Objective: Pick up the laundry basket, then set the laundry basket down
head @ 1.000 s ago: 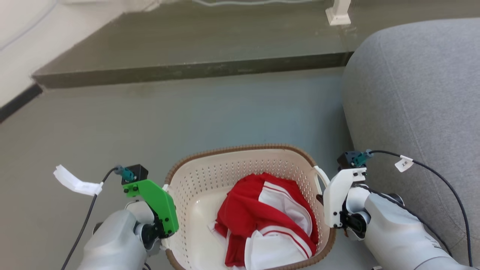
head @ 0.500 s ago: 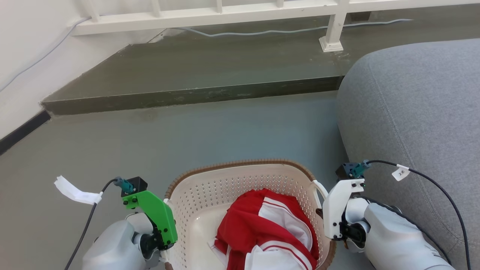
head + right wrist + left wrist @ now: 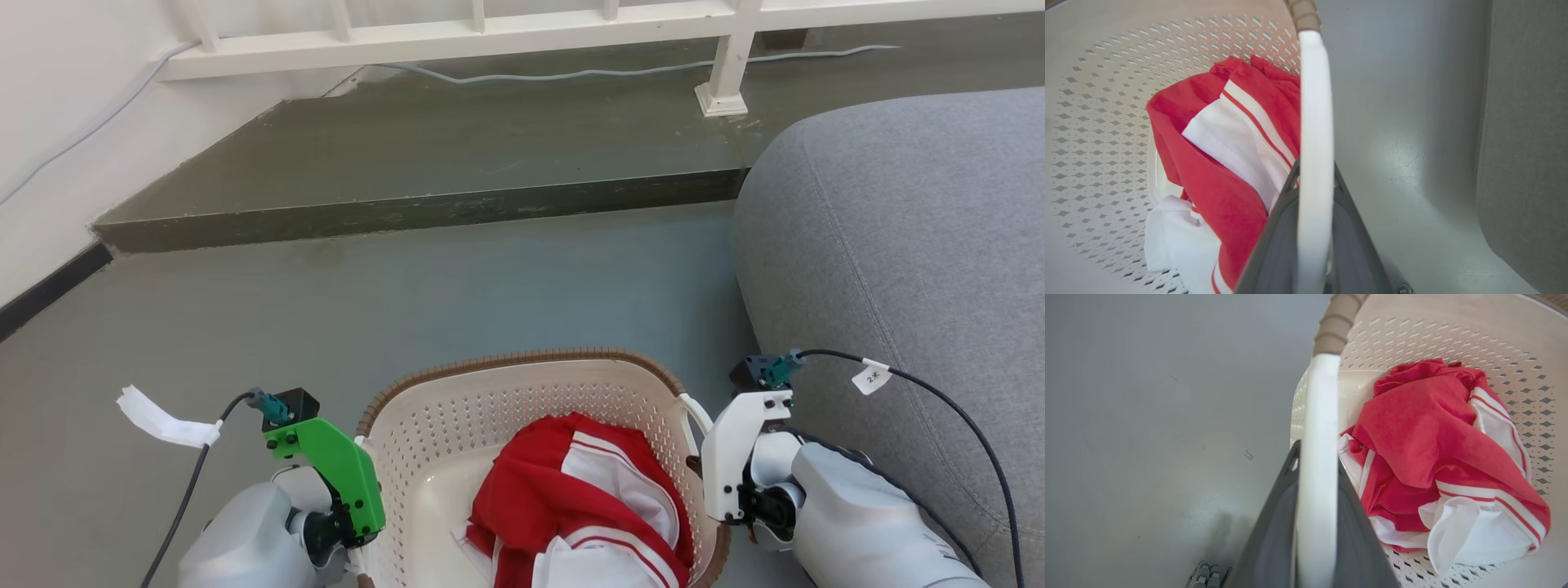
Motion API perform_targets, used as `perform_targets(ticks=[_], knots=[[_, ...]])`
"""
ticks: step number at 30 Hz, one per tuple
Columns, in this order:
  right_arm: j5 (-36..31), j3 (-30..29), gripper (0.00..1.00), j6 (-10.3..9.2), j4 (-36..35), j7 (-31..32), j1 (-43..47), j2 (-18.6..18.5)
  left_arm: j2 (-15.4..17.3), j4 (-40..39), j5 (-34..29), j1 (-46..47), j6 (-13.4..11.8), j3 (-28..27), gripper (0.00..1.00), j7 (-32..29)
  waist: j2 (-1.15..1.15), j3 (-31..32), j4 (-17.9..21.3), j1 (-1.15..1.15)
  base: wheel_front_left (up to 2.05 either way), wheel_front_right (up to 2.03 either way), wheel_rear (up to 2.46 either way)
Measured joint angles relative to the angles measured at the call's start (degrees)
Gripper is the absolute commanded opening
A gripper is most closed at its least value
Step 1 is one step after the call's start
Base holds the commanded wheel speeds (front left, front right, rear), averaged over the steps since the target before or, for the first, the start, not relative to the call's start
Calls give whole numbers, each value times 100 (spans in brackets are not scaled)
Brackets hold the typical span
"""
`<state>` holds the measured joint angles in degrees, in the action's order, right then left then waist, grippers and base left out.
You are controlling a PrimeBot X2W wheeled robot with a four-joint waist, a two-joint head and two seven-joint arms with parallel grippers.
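Note:
The laundry basket (image 3: 522, 360), cream perforated plastic with a brown woven-look rim, sits low in the middle of the head view between my two arms. A red and white garment (image 3: 588, 506) lies crumpled inside it. My left gripper (image 3: 1316, 457), under a green mount (image 3: 335, 469), is shut on the basket's white left handle (image 3: 1318, 416). My right gripper (image 3: 1312, 167), under a white mount (image 3: 735, 441), is shut on the white right handle (image 3: 1312, 102). Whether the basket's bottom touches the grey floor I cannot tell.
A grey upholstered seat (image 3: 898, 245) bulges close on the right, near my right arm. Ahead, a dark raised step (image 3: 424, 208) crosses the floor, with a white railing (image 3: 490, 24), its post base (image 3: 722, 98) and a cable (image 3: 571, 72) on it. A wall with black baseboard (image 3: 49, 286) runs at left.
The whole head picture shifted downward from one second ago, bringing the railing into view; that is camera motion. Both grippers keep the same hold on the handles. Almost nothing differs over the last half second.

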<state>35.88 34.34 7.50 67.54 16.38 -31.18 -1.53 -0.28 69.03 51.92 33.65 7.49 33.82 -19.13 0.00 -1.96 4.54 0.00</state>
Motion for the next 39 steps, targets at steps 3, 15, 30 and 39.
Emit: perform_targets(ticks=[3,15,30,39], knots=[[15,14,0,0,0,1,0,0,5,7,29,0,0,11,0,0,0,2,2,0,0,0,0],[151,94,0,0,2,4,0,0,23,-4,37,0,0,67,0,-5,0,1,10,0,0,0,0],[250,48,0,-31,2,-339,-29,1,78,-116,24,20,0,159,0,287,0,-82,-25,0,0,0,0],[192,25,0,-114,-20,-791,-353,-11,97,-154,-37,388,4,158,0,684,0,-409,-54,0,0,0,0]])
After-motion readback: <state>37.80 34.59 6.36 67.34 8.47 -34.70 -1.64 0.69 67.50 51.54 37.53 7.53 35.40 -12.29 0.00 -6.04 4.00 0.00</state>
